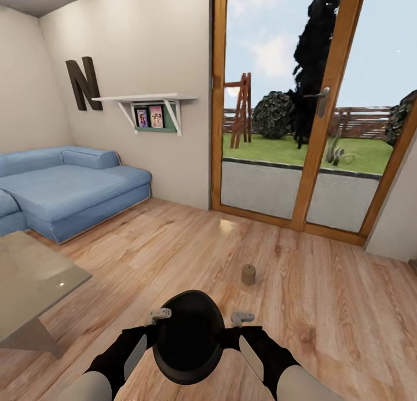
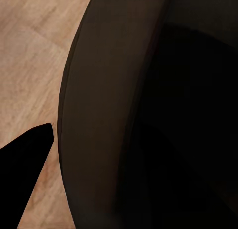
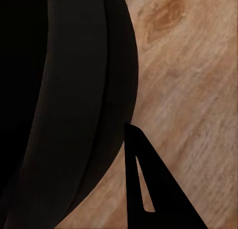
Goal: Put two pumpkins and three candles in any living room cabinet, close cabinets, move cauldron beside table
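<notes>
The cauldron, black and round, hangs just in front of me over the wood floor, held from both sides. My left gripper is shut on its left rim; the left wrist view has one dark finger outside the cauldron wall. My right gripper clamps the right rim, and one finger lies outside the wall in the right wrist view. A small tan candle stands on the floor a little beyond the cauldron, to its right. The cabinet and the pumpkins are out of view.
A glass-topped table juts in at the left, close to my left arm. Behind it a blue sofa fills the corner under a white wall shelf. Wood-framed glass doors stand ahead.
</notes>
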